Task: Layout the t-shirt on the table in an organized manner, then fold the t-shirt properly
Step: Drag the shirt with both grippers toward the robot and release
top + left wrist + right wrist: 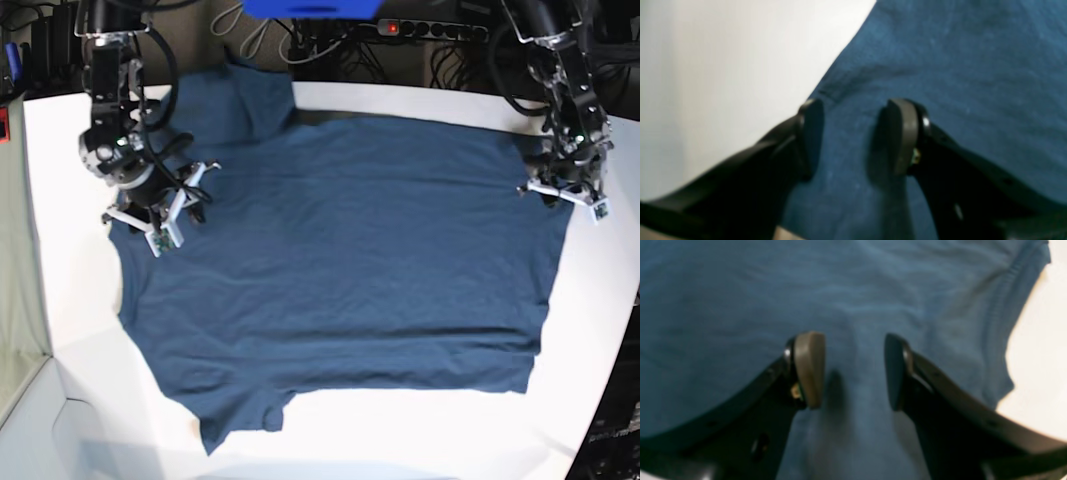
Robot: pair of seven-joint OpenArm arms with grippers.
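Observation:
The dark navy t-shirt (pixel 340 250) lies spread out flat on the white table (pixel 70 300), one sleeve toward the back and one toward the front. At the shirt's left end my right gripper (pixel 160 225) hovers; in its wrist view the right gripper (pixel 853 370) stands open over blue cloth (pixel 740 306), with a stitched edge at the right. My left gripper (pixel 565 192) is over the shirt's back right corner. In the left wrist view the left gripper (pixel 853 136) is open just inside the cloth's edge (pixel 940 66), bare table (pixel 723 66) to its left.
Cables and a power strip (pixel 430 28) run behind the table's back edge, beside a blue object (pixel 310 8). The table's side edges drop off at the lower left and lower right. White tabletop shows in front of the shirt (pixel 400 430).

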